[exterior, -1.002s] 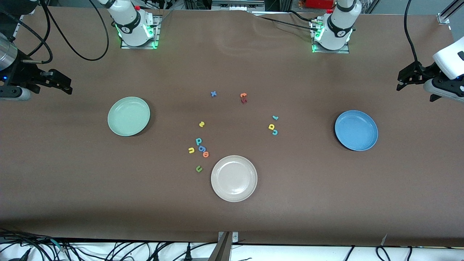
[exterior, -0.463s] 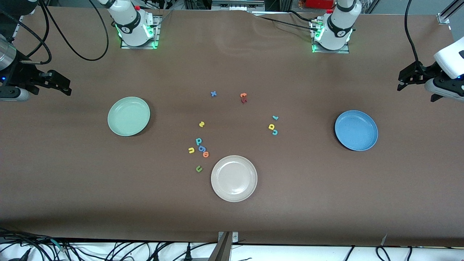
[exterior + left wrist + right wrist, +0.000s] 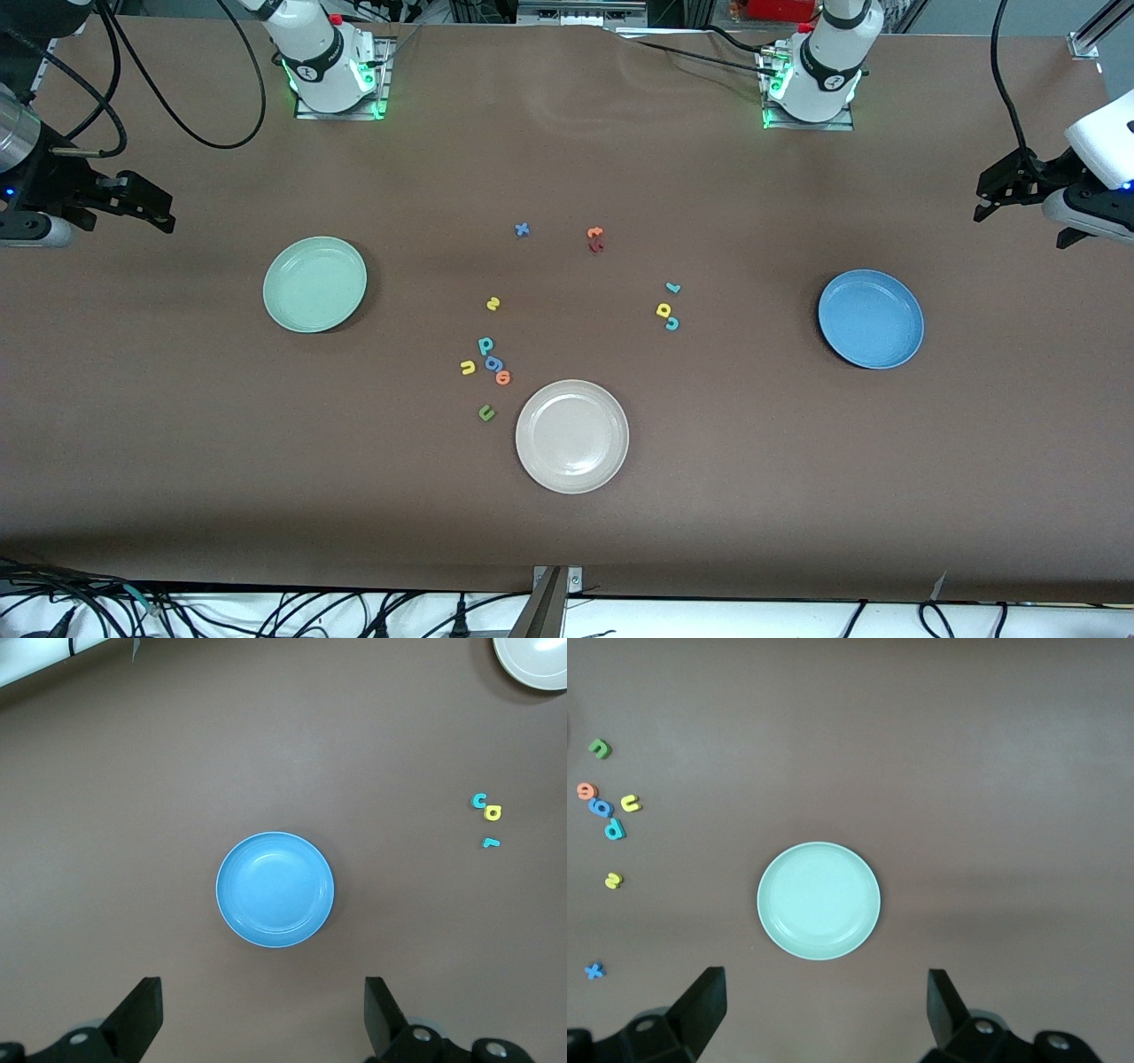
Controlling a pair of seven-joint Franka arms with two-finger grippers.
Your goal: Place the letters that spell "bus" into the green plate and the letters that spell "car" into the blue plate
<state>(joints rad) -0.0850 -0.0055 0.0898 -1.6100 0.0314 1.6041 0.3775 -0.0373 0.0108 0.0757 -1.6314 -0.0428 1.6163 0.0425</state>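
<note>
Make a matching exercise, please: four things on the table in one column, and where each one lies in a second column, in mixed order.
Things:
1. tiny yellow foam letter s
2. tiny dark green foam letter u
3. tiny teal foam letter c
4. round pale mint-green shallow plate

Places:
A. touching the tiny yellow foam letter a
B. beside the round beige shallow plate
C. toward the right arm's end
D. alone, nearer the front camera than the tiny blue foam letter x

Pairs: 1-D, 2-B, 3-A, 4-C
</note>
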